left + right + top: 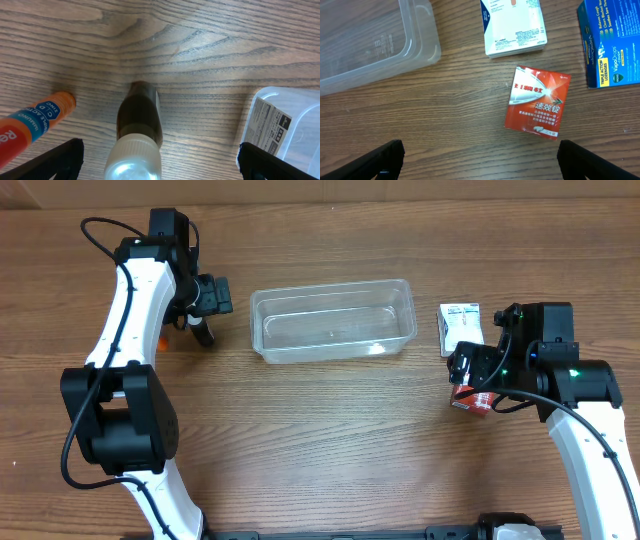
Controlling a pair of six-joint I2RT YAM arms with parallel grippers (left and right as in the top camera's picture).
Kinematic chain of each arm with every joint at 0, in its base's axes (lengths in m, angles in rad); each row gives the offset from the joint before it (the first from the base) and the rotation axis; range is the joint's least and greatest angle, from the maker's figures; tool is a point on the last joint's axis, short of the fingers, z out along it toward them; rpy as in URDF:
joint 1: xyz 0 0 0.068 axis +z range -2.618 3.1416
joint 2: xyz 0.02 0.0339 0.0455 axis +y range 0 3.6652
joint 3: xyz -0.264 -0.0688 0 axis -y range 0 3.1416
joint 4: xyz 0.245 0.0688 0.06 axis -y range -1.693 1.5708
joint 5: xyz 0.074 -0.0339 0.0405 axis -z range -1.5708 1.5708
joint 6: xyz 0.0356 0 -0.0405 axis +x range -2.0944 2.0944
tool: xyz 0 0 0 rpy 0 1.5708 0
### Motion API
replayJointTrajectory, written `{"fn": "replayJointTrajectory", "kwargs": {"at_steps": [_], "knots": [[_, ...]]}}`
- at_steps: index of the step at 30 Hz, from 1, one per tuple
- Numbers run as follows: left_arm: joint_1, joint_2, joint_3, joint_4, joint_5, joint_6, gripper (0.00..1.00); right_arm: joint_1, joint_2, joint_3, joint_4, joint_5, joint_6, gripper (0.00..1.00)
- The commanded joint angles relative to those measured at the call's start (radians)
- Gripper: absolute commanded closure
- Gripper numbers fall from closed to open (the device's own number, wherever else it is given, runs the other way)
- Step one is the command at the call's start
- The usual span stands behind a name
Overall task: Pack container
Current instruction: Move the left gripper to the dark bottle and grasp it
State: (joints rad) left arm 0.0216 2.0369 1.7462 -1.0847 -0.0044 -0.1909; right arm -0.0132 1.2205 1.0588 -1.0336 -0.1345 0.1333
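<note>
The clear plastic container (330,320) stands empty at the table's middle; its corner shows in the left wrist view (295,115) and in the right wrist view (370,45). My left gripper (207,300) is open, its fingers wide on either side of a dark bottle with a white cap (140,132) lying on the table, not touching it (160,167). My right gripper (468,365) is open and empty (480,162), hovering above a red box (537,102), which also shows in the overhead view (472,403).
An orange tube (35,122) lies left of the bottle. A white box (514,25) lies beyond the red box, right of the container (460,325). A blue box (612,42) lies at the far right.
</note>
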Motion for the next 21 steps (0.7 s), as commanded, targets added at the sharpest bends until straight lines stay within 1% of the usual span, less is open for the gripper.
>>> {"fn": "replayJointTrajectory", "kwargs": {"at_steps": [1, 3, 8, 13, 14, 15, 16, 18, 21], "knots": [[0.004, 0.023, 0.021, 0.001, -0.006, -0.032, 0.00, -0.004, -0.006, 0.028, 0.002, -0.009, -0.006, 0.00], [0.005, 0.039, 0.021, 0.003, -0.006, -0.053, 0.00, -0.004, -0.006, 0.028, 0.000, -0.009, -0.006, 0.00], [0.005, 0.101, 0.021, -0.003, -0.006, -0.053, 0.00, -0.004, -0.006, 0.028, -0.002, -0.009, -0.006, 0.00], [0.005, 0.100, 0.021, 0.012, -0.006, -0.053, 0.00, -0.004, -0.006, 0.028, -0.001, -0.008, -0.006, 0.00], [0.005, 0.100, 0.021, 0.012, -0.006, -0.053, 0.02, -0.004, -0.006, 0.028, -0.001, -0.008, -0.006, 0.00], [0.005, 0.100, 0.021, 0.011, -0.005, -0.053, 0.08, -0.004, -0.006, 0.028, -0.001, -0.009, -0.006, 0.00], [0.005, 0.100, 0.021, 0.011, -0.005, -0.053, 0.16, -0.004, -0.006, 0.028, -0.001, -0.008, -0.006, 0.00], [0.005, 0.100, 0.021, 0.011, -0.005, -0.053, 0.20, -0.004, -0.006, 0.028, -0.001, -0.008, -0.006, 0.00], [0.005, 0.098, 0.021, 0.008, -0.005, -0.053, 0.30, -0.004, -0.006, 0.028, -0.001, -0.008, -0.006, 0.00]]}}
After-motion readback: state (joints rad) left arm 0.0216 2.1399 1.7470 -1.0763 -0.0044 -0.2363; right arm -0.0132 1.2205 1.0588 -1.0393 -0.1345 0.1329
